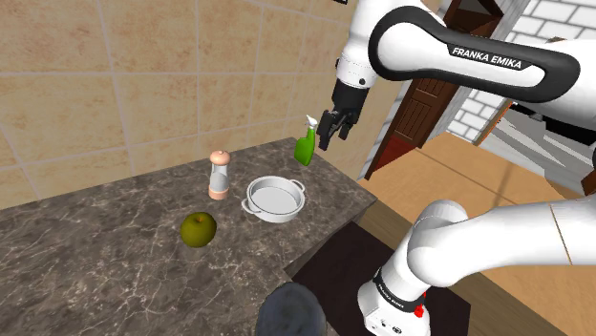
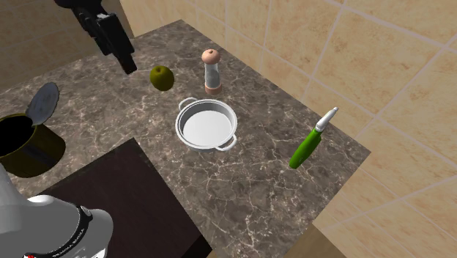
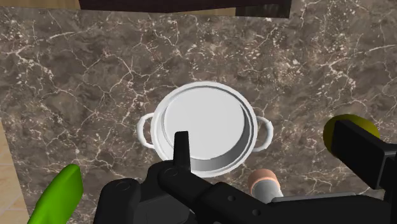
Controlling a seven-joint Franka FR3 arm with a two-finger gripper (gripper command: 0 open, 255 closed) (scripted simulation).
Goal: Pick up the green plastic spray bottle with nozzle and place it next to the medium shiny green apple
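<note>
A: What lies nearest on the dark marbled desk (image 1: 95, 267)?
B: An open tin (image 1: 289, 310) at the near edge, then a yellow-green apple (image 1: 199, 229).
A: And past the apple?
B: A white two-handled pot (image 1: 275, 198) and a pink-capped grinder (image 1: 219, 176) — near each other, not touching.
A: The spray bottle?
B: The green spray bottle (image 1: 305, 145) stands by the desk's far corner, well apart from the apple, with the pot between them.
A: The gripper?
B: The black gripper (image 1: 334, 136) hangs high over the pot — fingers spread, grasping nothing.
</note>
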